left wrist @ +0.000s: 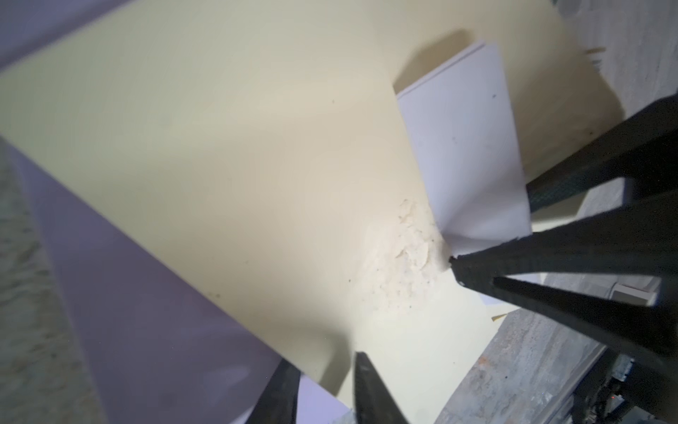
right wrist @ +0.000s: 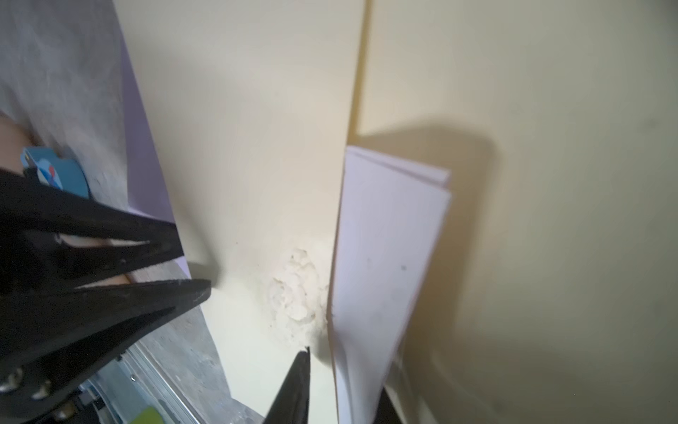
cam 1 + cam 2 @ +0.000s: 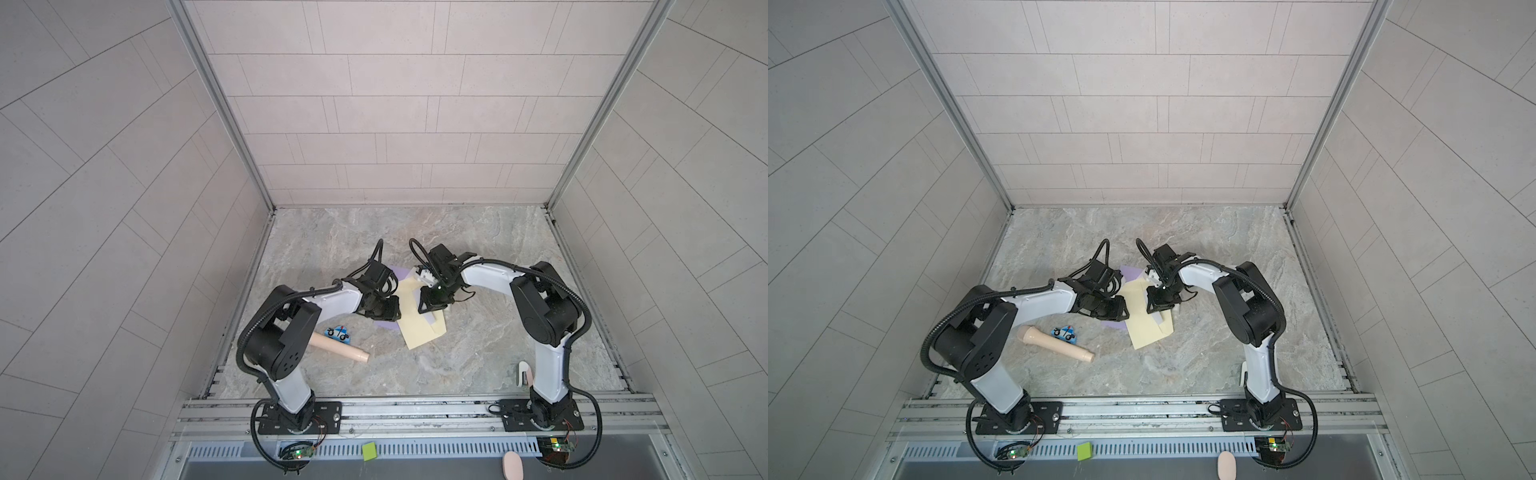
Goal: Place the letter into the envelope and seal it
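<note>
The cream envelope [image 3: 419,332] [image 3: 1144,332] lies slanted mid-table, with a scuffed patch [image 1: 411,238] on its face. Over it leans the folded white letter [image 1: 466,147] [image 2: 385,238], casting a shadow on the envelope; none of it shows inside a pocket. My right gripper [image 2: 345,370] [image 3: 432,307] stands open, with the letter's near end between its jaws and resting against one finger. My left gripper [image 1: 324,361] [image 3: 395,309] is at the envelope's left edge, also open. One of its fingers is under the cream edge and the other above it.
A purple sheet [image 1: 146,312] [image 3: 384,324] lies under the envelope. Left of it are a blue car tile [image 3: 337,332] and a beige cylinder [image 3: 338,349]. A white-pink object [image 3: 524,374] stands by the right arm's base. On the front rail are a green block [image 3: 368,451] and a pink oval [image 3: 513,465].
</note>
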`<state>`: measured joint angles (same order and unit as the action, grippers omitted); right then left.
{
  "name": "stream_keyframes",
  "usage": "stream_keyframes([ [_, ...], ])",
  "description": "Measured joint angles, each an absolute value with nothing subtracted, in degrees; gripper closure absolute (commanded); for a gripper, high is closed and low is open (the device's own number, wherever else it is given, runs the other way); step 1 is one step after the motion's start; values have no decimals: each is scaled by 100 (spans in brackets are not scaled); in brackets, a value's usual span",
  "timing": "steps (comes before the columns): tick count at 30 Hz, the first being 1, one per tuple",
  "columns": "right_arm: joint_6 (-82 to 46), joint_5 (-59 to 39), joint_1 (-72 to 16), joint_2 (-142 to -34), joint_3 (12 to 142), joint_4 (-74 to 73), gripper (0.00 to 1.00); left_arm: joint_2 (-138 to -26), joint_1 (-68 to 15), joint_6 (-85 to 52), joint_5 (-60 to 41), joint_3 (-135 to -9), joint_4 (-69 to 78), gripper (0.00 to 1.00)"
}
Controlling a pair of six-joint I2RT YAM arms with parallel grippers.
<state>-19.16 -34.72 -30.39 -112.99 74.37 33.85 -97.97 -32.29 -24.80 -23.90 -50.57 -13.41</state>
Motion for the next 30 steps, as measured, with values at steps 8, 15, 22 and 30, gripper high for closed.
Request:
stream_keyframes([
  [8, -2008, -3028, -3059, -11109, 7605, 3524, 22, -9870, -3234, -2502, -2141, -5057, -1131, 84],
  [15, -2040, -2869, -3055, -11100, 7824, 3590, 22, -9898, -3236, -2502, -2139, -5063, -1044, 84],
  [22, -2110, -3065, -3000, -11327, 7913, 3601, 24, -9939, -3264, -2504, -2189, -5083, -965, 85],
  [30, -2097, -3710, -2954, -11502, 7950, 3577, 25, -10084, -3267, -2550, -2220, -5212, -871, 85],
])
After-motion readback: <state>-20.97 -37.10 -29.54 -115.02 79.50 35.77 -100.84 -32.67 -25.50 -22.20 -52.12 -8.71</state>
